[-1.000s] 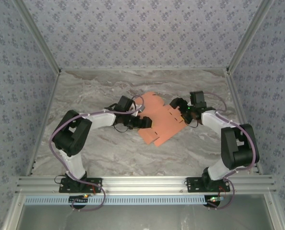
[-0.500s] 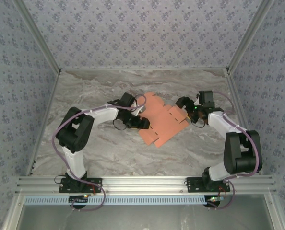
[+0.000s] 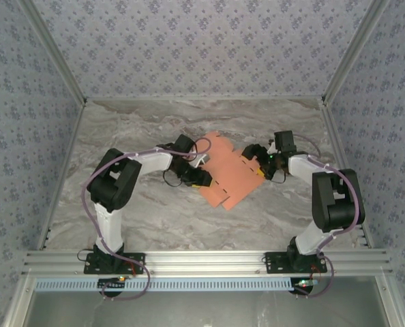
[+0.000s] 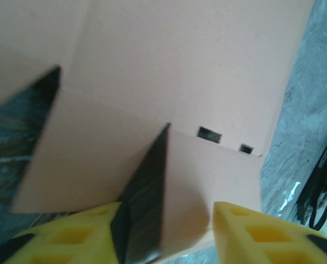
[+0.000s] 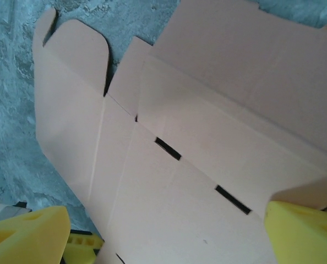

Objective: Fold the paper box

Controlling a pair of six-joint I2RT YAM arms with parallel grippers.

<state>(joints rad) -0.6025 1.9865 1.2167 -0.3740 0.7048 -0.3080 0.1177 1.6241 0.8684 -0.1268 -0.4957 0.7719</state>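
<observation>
**Setting: robot lab test cell**

The bench was a boxed-in cell rather than a furnished room. Patterned wallpaper panels (image 3: 189, 48) closed three sides, framed by aluminium corner posts (image 3: 52, 51). The tabletop (image 3: 121, 129) had a marble print. The left arm (image 3: 110, 191) and right arm (image 3: 332, 197) were bolted to an extruded aluminium rail (image 3: 202, 259) at the near edge, with a slotted cable duct (image 3: 202, 284) below and exposed wiring along both arms

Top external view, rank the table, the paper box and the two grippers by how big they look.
1. table, by far the largest
2. paper box, a flat sheet
3. left gripper and right gripper: they look about alike, so not ranked against each other
</observation>
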